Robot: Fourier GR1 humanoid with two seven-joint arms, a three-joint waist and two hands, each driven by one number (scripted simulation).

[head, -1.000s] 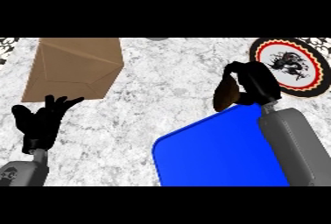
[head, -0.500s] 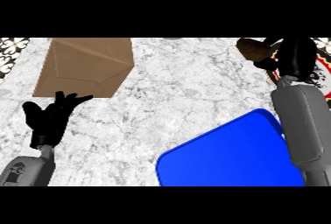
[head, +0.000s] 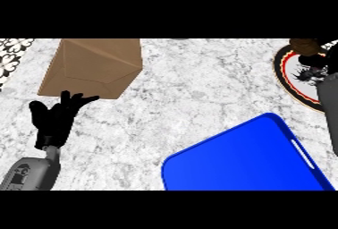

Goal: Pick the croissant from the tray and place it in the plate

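the croissant (head: 304, 44), grasped in the right hand (head: 317, 53), has been carried from the blue tray (head: 244, 156) to above the plate (head: 293, 82); release is judged next. the left hand (head: 56, 117) rests open.

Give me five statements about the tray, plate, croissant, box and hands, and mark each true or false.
1. The blue tray has nothing on it. True.
2. The croissant lies on the tray. False: it is at the plate, by the right hand.
3. The left hand is shut on the brown box. False: it is open, fingers up, just below the box.
4. The plate sits at the view's right edge. True.
5. The brown box stands between tray and plate. False: it is at the upper left.
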